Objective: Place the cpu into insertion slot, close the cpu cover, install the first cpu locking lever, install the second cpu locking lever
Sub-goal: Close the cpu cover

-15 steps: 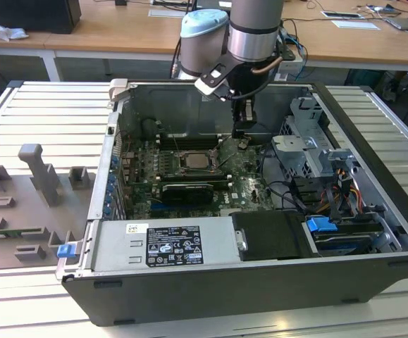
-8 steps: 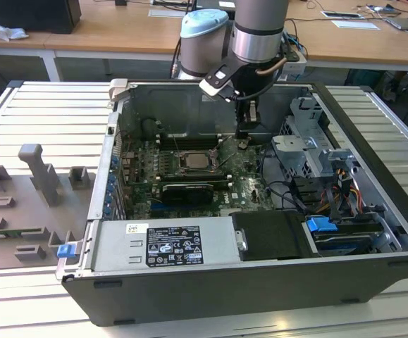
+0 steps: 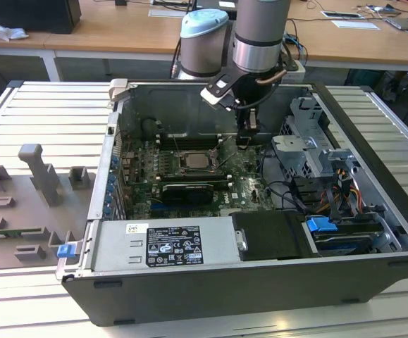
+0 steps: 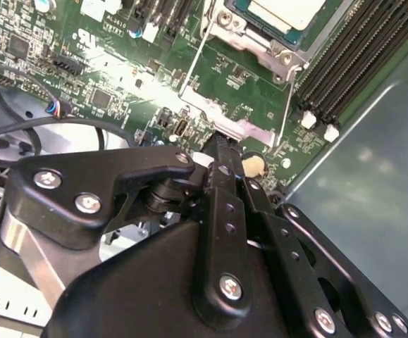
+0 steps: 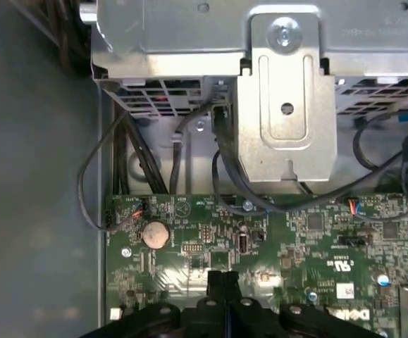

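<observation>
- The tool (image 3: 246, 137) is hanging low over the green motherboard (image 3: 249, 184). Its black fingers (image 5: 216, 280) are pressing together, with no gap and nothing between them.
- In the second wrist view the tool (image 4: 221, 144) is sitting right at a silver metal tab (image 4: 244, 132). I cannot tell whether it is touching.
- The cpu (image 3: 192, 160) is lying flat in the insertion slot (image 3: 182, 170), just beside the tool toward the exterior view's left.
- The cpu is facing up with its silver top. Being square, it has no long axis, and its edges are running parallel to the memory slots (image 4: 344, 67).
- The cpu cover (image 4: 263, 44) is framing the chip's edge.
- A label (image 3: 172, 245) on the power supply (image 3: 112, 248) is showing dense print too small to make out.
- The case (image 3: 211, 299) is resting on the ribbed counter (image 3: 41, 113).
</observation>
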Controlling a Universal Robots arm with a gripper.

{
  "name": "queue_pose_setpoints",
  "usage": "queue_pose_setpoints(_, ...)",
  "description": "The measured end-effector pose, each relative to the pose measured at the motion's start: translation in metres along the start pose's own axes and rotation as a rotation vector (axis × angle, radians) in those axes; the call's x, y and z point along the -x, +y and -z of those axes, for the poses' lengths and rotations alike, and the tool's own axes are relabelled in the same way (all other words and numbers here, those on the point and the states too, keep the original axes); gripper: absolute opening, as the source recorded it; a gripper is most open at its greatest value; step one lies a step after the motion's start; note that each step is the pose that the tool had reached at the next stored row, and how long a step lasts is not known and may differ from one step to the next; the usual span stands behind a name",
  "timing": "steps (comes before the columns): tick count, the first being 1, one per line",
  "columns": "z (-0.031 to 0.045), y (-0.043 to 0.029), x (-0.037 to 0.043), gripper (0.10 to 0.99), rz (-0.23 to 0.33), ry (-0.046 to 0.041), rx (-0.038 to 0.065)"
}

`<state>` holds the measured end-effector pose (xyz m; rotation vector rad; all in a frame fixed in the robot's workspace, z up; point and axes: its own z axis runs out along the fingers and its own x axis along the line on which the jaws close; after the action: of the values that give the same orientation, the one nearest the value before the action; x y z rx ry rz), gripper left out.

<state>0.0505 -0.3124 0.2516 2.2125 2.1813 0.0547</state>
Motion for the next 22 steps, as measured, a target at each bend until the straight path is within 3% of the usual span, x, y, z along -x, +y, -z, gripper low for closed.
queue_pose_setpoints(5,0.0003,-0.016,0.0003,0.106,0.0,0.0001,0.0)
queue_pose_setpoints(22,0.0,-0.0289,0.0003,0.106,0.0,0.0,0.0)
